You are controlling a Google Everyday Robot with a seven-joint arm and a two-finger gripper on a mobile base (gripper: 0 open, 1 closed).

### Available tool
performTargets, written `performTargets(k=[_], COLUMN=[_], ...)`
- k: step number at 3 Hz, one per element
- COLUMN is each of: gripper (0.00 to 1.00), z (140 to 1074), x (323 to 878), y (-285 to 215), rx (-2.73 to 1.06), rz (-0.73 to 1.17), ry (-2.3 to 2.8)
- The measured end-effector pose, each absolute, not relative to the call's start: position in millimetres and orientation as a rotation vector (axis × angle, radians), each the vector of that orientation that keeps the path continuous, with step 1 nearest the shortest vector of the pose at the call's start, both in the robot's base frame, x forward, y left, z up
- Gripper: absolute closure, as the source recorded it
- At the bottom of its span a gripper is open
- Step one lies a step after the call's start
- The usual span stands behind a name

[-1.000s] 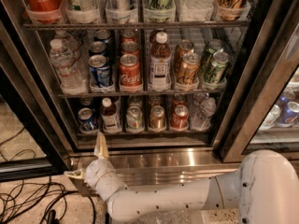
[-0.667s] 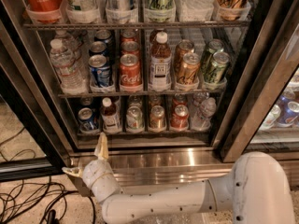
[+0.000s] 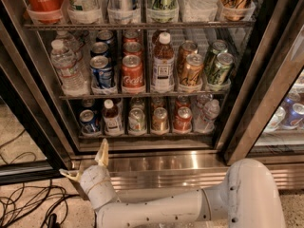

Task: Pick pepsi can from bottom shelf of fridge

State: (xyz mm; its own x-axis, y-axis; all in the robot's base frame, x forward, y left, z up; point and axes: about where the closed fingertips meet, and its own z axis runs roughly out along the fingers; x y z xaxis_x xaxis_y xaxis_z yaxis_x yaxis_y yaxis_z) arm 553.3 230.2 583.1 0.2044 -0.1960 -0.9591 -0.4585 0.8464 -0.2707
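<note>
The pepsi can (image 3: pixel 89 121) is a small blue can standing leftmost on the bottom shelf (image 3: pixel 142 135) of the fridge (image 3: pixel 247 103), next to a small brown bottle (image 3: pixel 111 118). My gripper (image 3: pixel 86 163) is open and empty. It sits below and in front of the shelf, over the left end of the steel base (image 3: pixel 161 163). One finger (image 3: pixel 102 152) points up toward the can and the other points left. The can is a short way above and behind the gripper, with a gap between them.
On the bottom shelf, several more cans and a water bottle (image 3: pixel 207 114) stand to the right. The middle shelf holds another blue can (image 3: pixel 102 71), a red Coca-Cola can (image 3: pixel 132 73), bottles and gold and green cans. Black cables (image 3: pixel 28 203) lie on the floor at left.
The white rear part of my arm has shifted left. The gripper has stayed almost in place below the bottom shelf, still open.
</note>
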Motion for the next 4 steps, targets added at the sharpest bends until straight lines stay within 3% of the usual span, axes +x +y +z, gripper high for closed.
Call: performTargets(k=[3,4], gripper=[0.0,0.1], z=[588.1,596.9], x=[566.8,576.3], y=[229.8,226.5], rx=[-0.518,-0.494], rz=[0.157,0.121], ry=[1.347,1.309])
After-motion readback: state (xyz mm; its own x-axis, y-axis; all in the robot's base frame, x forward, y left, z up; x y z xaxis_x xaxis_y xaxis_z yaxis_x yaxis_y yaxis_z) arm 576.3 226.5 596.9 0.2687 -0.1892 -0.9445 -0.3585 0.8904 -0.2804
